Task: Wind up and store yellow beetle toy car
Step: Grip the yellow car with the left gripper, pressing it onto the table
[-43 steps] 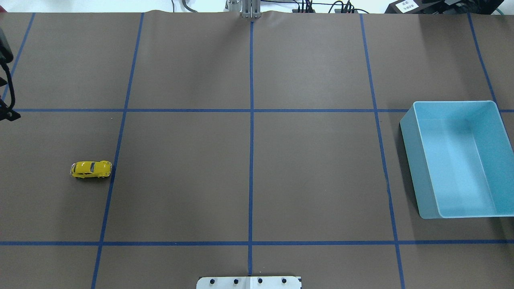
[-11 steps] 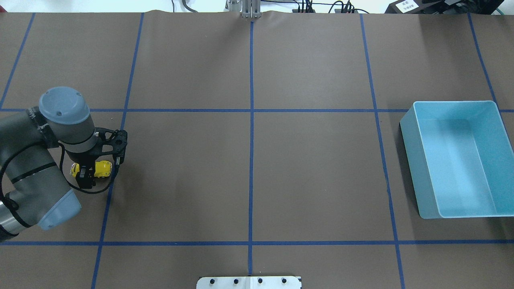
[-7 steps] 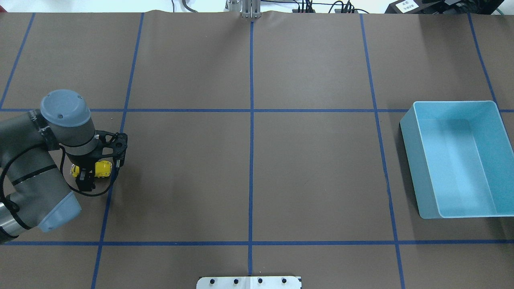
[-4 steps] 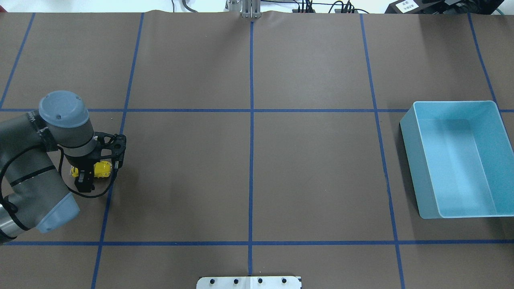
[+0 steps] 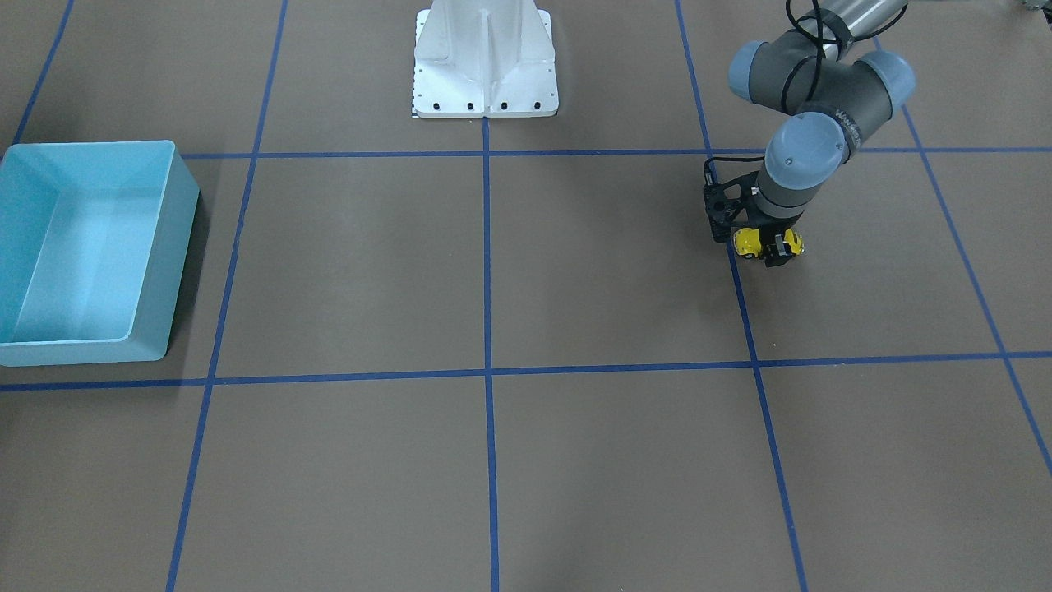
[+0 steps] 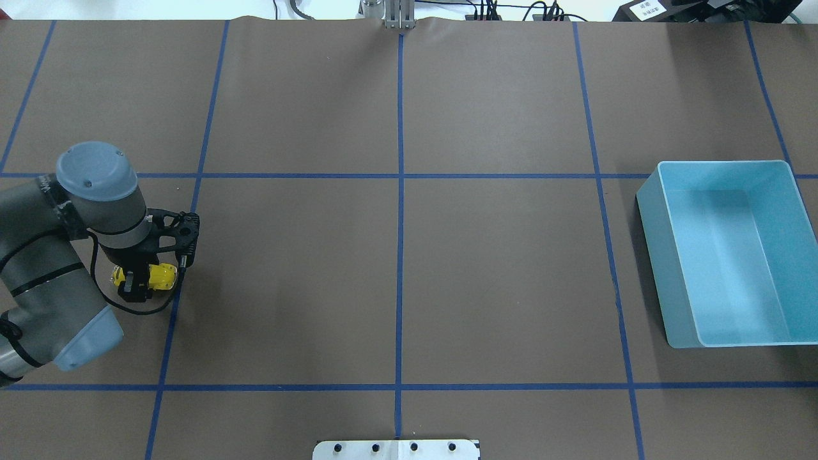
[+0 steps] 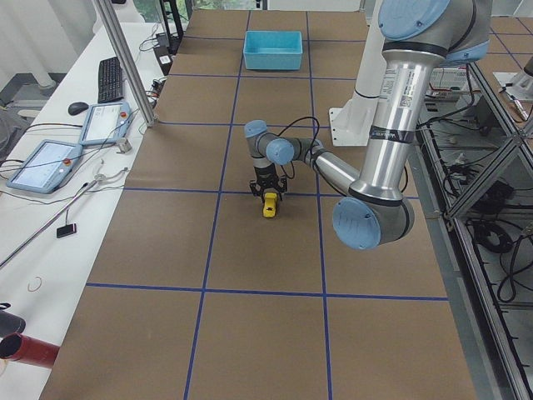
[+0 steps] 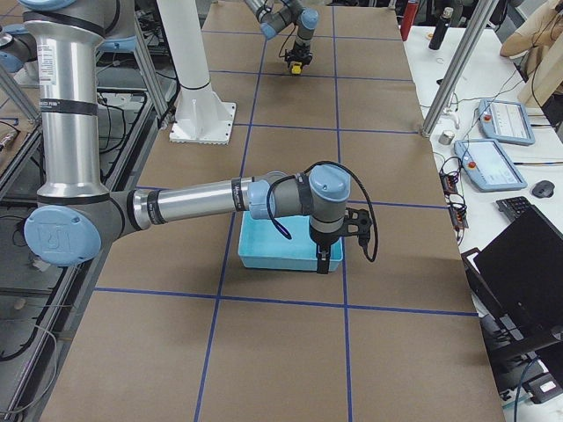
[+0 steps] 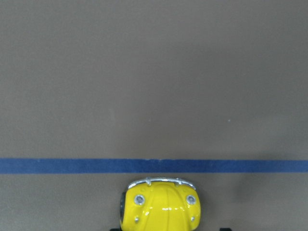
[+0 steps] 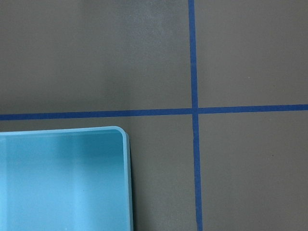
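Observation:
The yellow beetle toy car (image 6: 161, 276) is at the table's left, just left of a blue tape line, its nose toward the middle. My left gripper (image 6: 137, 282) comes straight down on its rear half, fingers on both sides, closing on it. It shows the same way in the front-facing view, car (image 5: 745, 241) and gripper (image 5: 771, 245). The left wrist view shows the car's nose (image 9: 161, 207) at the bottom edge. My right gripper (image 8: 324, 262) hangs by the light blue bin's (image 8: 264, 255) end; I cannot tell whether it is open.
The light blue bin (image 6: 653, 255) stands empty at the table's right side. The white robot base plate (image 5: 485, 90) sits at the robot's edge. Blue tape lines grid the brown table cover (image 6: 396, 281).
The left arm came in from the left and its gripper came down over the car. In the last half second gripper and car shifted together slightly toward the robot's edge.

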`<state>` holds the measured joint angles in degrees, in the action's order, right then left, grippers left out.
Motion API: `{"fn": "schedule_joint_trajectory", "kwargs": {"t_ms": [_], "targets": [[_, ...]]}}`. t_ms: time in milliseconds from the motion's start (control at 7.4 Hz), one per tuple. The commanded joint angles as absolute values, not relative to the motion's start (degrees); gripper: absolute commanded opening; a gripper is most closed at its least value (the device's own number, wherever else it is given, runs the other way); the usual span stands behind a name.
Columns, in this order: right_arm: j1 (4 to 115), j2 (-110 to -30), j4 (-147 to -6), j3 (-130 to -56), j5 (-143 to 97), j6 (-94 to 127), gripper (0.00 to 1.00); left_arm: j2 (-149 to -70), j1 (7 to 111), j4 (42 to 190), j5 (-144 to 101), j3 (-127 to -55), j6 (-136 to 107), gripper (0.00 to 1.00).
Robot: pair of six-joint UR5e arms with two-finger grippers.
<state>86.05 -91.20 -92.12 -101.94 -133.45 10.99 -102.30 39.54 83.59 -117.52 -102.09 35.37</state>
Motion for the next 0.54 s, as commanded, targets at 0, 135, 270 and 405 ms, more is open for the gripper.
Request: {"fn": "schedule_joint_trajectory", "kwargs": {"t_ms": [0, 135, 270, 405], "targets": [[86.04, -91.15, -92.11, -101.87, -133.33, 10.99, 1.00, -101.34, 39.55, 83.50, -117.60, -103.26, 35.77, 0.51], [86.04, -91.14, -92.20, -101.78, -133.24, 10.99, 1.00, -100.73, 39.55, 83.41, -117.60, -104.32, 35.77, 0.35], [86.04, -91.06, -92.11, -101.60, -133.24, 10.99, 1.00, -100.55, 39.64, 83.23, -117.60, -104.67, 35.86, 0.18], [86.04, -91.05, -92.11, -101.60, -133.24, 10.99, 1.00, -99.85, 39.90, 83.32, -117.60, -105.72, 35.86, 0.00]]}}
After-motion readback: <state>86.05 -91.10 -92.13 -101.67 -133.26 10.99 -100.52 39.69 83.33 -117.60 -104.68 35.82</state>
